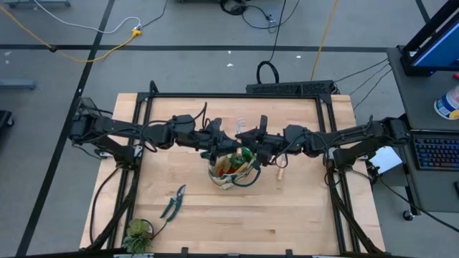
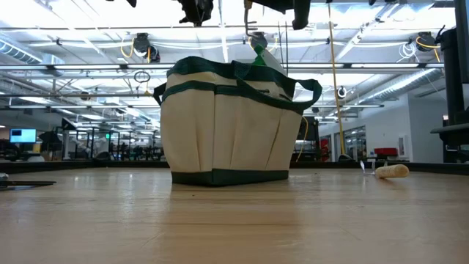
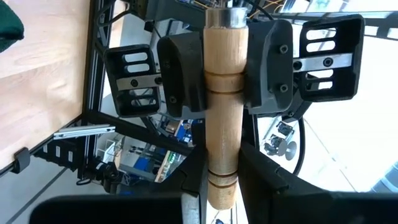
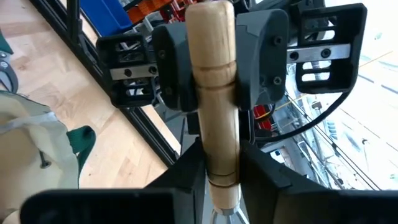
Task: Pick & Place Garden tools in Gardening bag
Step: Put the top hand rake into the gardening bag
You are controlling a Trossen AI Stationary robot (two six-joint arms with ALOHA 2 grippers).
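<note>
**Bag** (image 1: 231, 172): beige canvas with green trim, upright at mid-counter (image 1: 301, 215). It is already part filled, with a green spray bottle (image 2: 258, 55) poking above its rim.

**Wooden handle** (image 3: 222, 112): held in the air just above the bag, with a metal collar at one end. The head it carries has metal tines.

**Left tool** (image 3: 224, 186): pinching the butt end of the handle, above the bag.

**Right tool** (image 4: 217, 180): pressed onto the same handle at the collar end, facing the left tool across the bag.

**Shears** (image 1: 172, 202): flat on the counter, well apart from the bag, toward the plant (image 1: 138, 233).

**Small wooden-handled piece** (image 2: 388, 171): on the counter near the bag, on the right arm's side.

**Risks, as I judge them:**
- With both tools clamped, any sideways pull could twist the handle or strain the arms.
- Letting go before the other grip is firm would drop the handle, which could clip the rim and tip the bag.
- The handle could snag on the bottle or on a loop handle.
</note>
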